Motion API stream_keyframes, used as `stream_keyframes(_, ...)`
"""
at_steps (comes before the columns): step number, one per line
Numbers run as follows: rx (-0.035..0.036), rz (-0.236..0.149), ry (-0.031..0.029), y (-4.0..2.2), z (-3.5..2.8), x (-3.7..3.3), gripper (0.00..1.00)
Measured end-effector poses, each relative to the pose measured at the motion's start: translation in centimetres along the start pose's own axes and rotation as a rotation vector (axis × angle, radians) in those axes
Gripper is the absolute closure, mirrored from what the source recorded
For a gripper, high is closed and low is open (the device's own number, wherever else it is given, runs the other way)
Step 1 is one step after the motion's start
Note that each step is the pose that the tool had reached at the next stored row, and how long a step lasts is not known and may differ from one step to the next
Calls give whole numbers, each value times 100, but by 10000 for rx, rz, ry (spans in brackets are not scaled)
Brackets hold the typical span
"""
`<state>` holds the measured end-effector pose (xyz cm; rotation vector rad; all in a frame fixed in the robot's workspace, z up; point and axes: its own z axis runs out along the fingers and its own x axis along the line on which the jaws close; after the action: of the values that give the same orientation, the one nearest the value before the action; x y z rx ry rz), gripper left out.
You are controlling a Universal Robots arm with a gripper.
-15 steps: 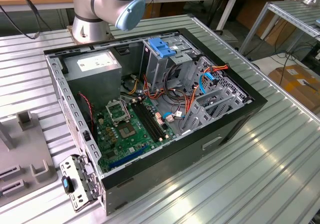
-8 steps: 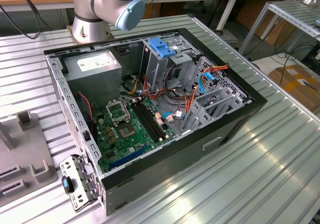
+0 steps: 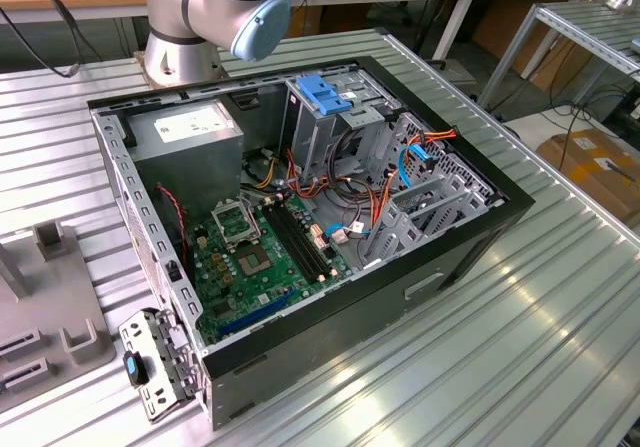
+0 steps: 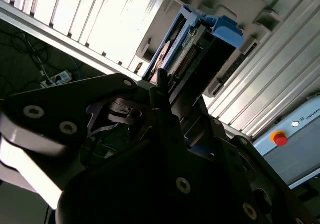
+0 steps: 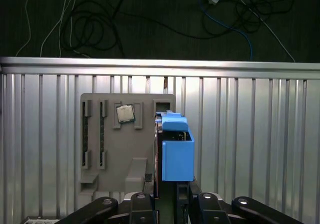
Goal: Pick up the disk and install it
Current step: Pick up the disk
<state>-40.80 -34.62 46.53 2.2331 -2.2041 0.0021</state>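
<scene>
Hand (image 5: pixel 176 189) closest to lens in both wrist views, dark body across the foreground, set right at the near end of the disk (image 5: pixel 177 151). It has closed on the disk. Disk is held in the air above a grey holder plate (image 5: pixel 125 154) on the ribbed metal desk (image 5: pixel 250 149), blue rail facing out. It has already been picked up and is held by one end. First wrist view gives the plate's layout: two long slots holding memory sticks, and a processor chip (image 5: pixel 125 113) in a pocket. Second wrist view gives the disk's connector edge (image 4: pixel 186 58) and its blue rail from the side. Exterior view gives the destination: computer case (image 3: pixel 400 287) lying on its side, lid off, so the drive cage (image 3: pixel 318 132) with its blue latch (image 3: pixel 325 94) can likely be reached from above. The power supply (image 3: pixel 190 132) and the motherboard (image 3: pixel 260 267) are exposed, and the arm (image 3: pixel 215 7) stands behind the case.
</scene>
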Motion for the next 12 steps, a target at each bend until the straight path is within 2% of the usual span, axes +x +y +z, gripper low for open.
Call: stream_keyframes(12,1,0,0,0,-19,0,65)
